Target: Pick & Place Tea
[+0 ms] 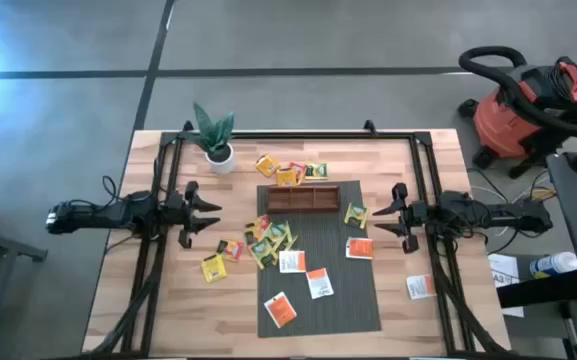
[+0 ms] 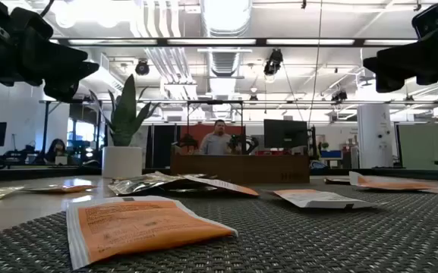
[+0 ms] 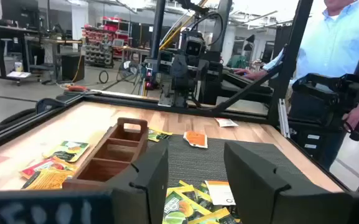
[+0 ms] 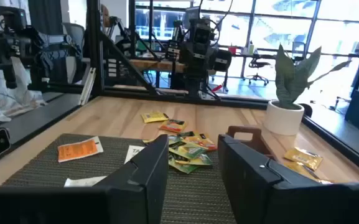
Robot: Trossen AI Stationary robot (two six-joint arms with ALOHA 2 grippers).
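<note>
While both arms hung above the table's side edges, the left gripper (image 1: 208,213) and right gripper (image 1: 383,216) each held their fingers apart, gripping nothing. Tea sachets (image 1: 268,240) lay scattered on and around the grey mat (image 1: 353,300), below the wooden tray (image 1: 303,199). That main cluster sat nearer the left gripper, inward from it.

We see our left gripper (image 3: 195,177) with its two dark fingers apart and nothing between them. Beyond lies the grey mat (image 3: 229,155) with tea sachets (image 3: 188,202) scattered on it, and the wooden compartment tray (image 3: 114,152) beside it. A person in a light blue shirt (image 3: 331,43) stands past the table (image 3: 92,118).
</note>
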